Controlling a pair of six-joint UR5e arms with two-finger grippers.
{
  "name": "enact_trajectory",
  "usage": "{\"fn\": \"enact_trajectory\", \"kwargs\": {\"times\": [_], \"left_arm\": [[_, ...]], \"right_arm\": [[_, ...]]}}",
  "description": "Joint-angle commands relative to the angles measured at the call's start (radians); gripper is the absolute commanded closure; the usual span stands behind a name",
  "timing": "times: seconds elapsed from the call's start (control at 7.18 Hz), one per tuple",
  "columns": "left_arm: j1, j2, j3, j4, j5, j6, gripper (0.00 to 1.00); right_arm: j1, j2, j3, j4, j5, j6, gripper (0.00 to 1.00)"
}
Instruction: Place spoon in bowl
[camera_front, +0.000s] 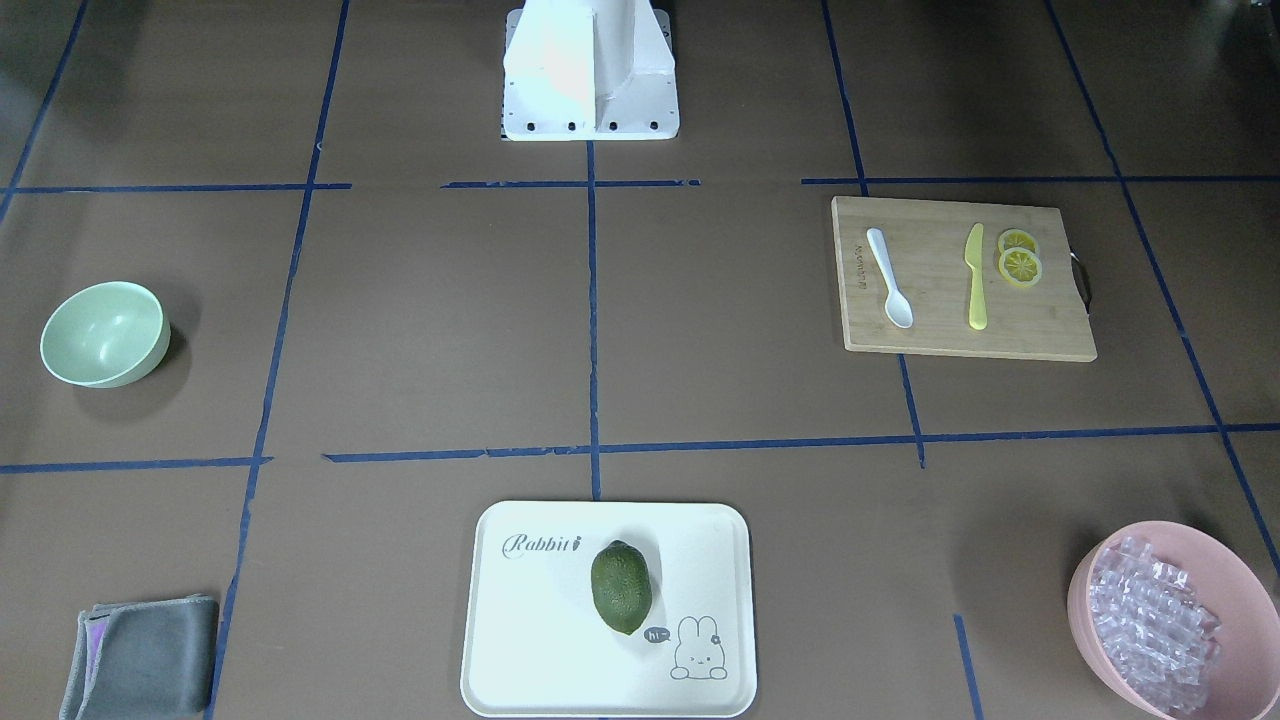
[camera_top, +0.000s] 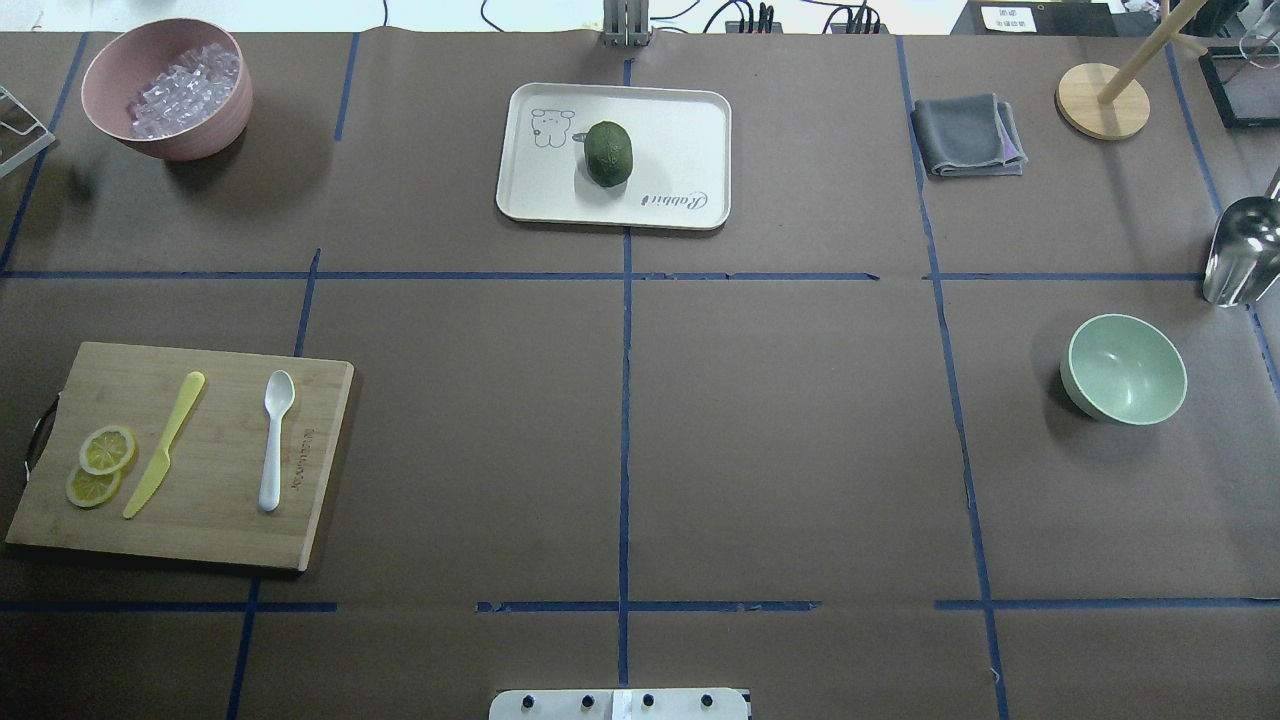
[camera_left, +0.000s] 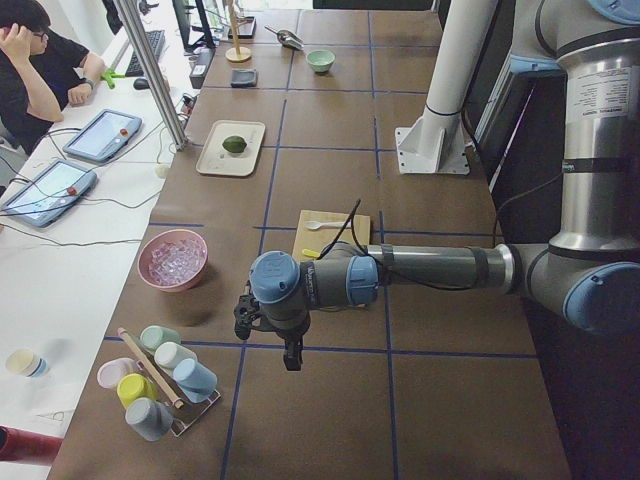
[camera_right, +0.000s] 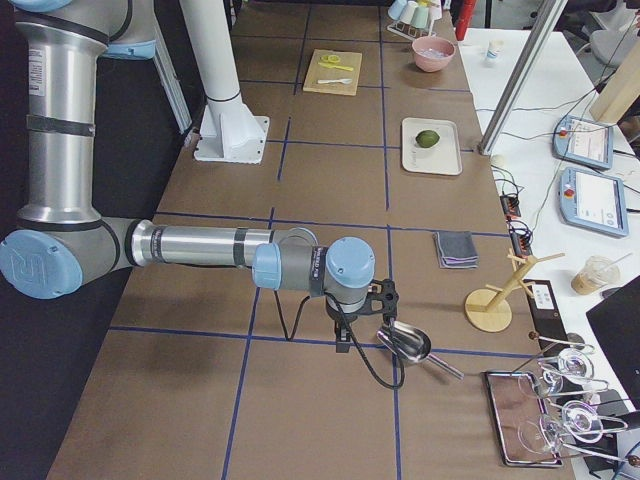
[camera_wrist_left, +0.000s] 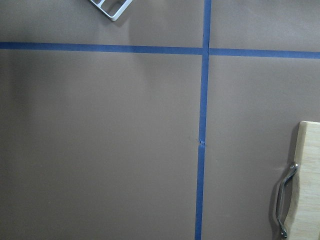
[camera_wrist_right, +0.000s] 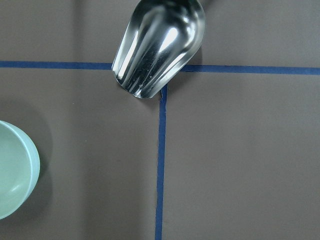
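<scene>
I get even, fairly bright overhead light in every view, soft shadows pooling beside the bowl (camera_top: 1125, 368) and the pink bowl (camera_top: 165, 90), the robot base (camera_front: 590, 70) blown out white in front, hard glare streaking the metal scoop (camera_wrist_right: 160, 47), the left wrist view darker along its left edge

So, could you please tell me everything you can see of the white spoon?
The spoon is small and white and looks like plastic, with a slim straight handle and an oval scoop. It lies flat on the wooden board on the robot's left side of the table, near the board's inner edge, with its scoop end pointing away from the robot. It lies roughly alongside the yellow knife but clear of it. Only the board touches it.
</scene>
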Motion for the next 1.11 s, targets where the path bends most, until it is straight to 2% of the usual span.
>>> {"fn": "enact_trajectory", "kwargs": {"times": [0.0,0.42,0.7,0.97], "left_arm": [[0.000,0.000,-0.002,0.000,0.000,0.000,0.00],[0.000,0.000,-0.008,-0.001,0.000,0.000,0.00],[0.000,0.000,-0.013,0.000,0.000,-0.002,0.00],[0.000,0.000,-0.016,-0.001,0.000,-0.020,0.00]], "right_arm": [[0.000,0.003,0.000,0.000,0.001,0.000,0.00],[0.000,0.004,0.000,0.000,0.001,0.003,0.00],[0.000,0.010,0.012,0.005,-0.001,0.087,0.00],[0.000,0.032,0.032,0.053,-0.001,0.089,0.00]]}}
